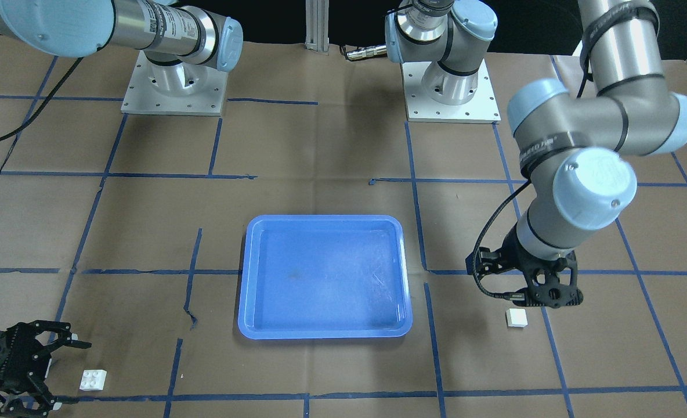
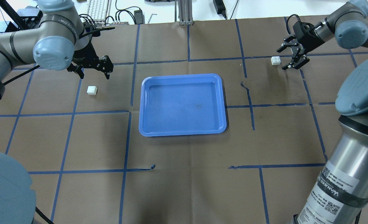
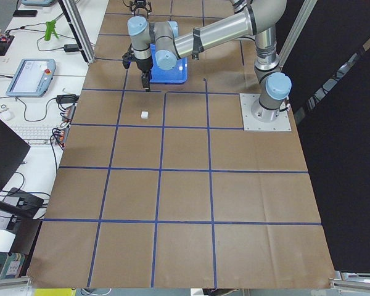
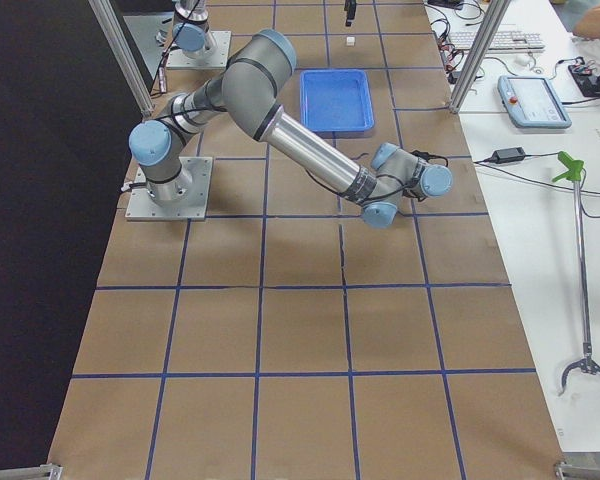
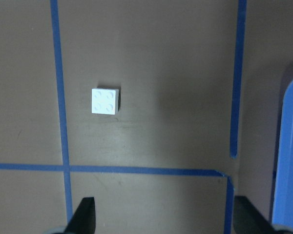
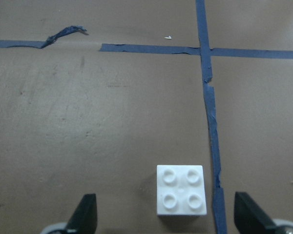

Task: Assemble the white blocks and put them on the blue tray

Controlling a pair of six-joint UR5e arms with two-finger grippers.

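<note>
One white block [image 2: 92,90] lies on the paper to the left of the blue tray [image 2: 182,132]. My left gripper [image 2: 94,72] hangs open and empty above the table just short of it. In the left wrist view the block [image 5: 105,101] lies well ahead of the open fingertips [image 5: 86,214]. The second white block [image 2: 276,60] lies at the far right. My right gripper [image 2: 285,58] is open and low beside it. In the right wrist view this block [image 6: 180,190] sits studs up, just ahead of and between the open fingertips [image 6: 246,214]. The tray is empty.
Brown paper with a blue tape grid covers the table [image 2: 184,186]. The arm bases [image 1: 452,87] stand at the robot's edge. The tray's rim shows at the right edge of the left wrist view [image 5: 288,161]. A keyboard and cables [image 2: 98,9] lie beyond the table's far edge.
</note>
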